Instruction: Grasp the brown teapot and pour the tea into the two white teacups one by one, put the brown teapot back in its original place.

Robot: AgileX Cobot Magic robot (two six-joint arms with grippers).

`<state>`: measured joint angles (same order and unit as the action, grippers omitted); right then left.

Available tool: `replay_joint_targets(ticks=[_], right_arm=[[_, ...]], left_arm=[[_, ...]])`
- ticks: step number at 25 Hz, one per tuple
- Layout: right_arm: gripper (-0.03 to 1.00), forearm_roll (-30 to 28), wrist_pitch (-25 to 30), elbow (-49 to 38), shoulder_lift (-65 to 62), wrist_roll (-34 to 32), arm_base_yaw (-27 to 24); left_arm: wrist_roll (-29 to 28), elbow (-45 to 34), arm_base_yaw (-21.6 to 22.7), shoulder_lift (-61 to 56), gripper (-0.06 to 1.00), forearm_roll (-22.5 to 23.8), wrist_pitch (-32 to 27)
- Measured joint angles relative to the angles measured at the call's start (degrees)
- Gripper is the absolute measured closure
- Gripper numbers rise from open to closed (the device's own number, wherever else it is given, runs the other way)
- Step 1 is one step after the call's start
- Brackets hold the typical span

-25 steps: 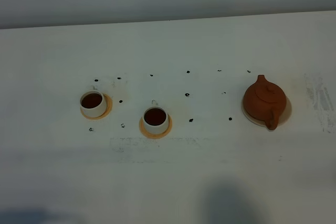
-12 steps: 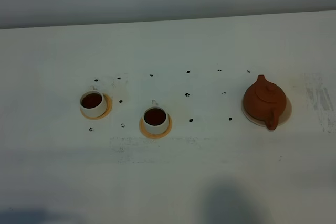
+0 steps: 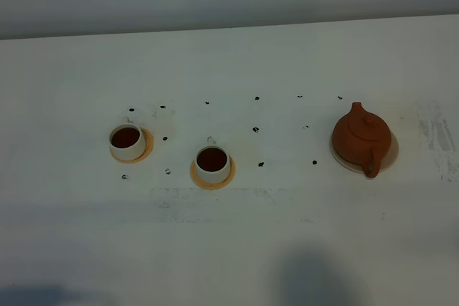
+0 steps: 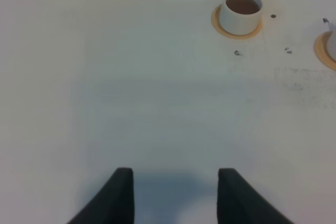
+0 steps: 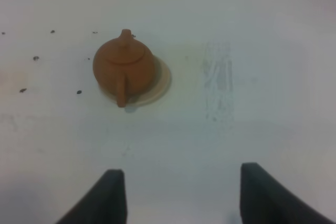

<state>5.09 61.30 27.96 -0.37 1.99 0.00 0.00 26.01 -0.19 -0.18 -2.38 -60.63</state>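
Note:
The brown teapot stands upright on its pale disc, the original place, at the table's right, handle toward the front. The two white teacups, one on the left and one nearer the middle, each hold dark tea. No arm shows in the high view. In the left wrist view my left gripper is open and empty over bare table, far from the left teacup. My right gripper is open and empty, well short of the teapot and its disc.
Each cup sits on an orange-tan coaster. Small black dots are scattered between cups and teapot. A scuffed patch marks the table right of the teapot. The table's far edge meets a grey wall.

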Motion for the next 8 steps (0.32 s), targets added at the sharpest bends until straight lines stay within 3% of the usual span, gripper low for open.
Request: replay_joint_targets(ticks=[8], right_arm=[[0.48, 0.0, 0.0, 0.0, 0.0, 0.0, 0.0]], left_arm=[[0.33, 0.0, 0.0, 0.0, 0.57, 0.0, 0.0]])
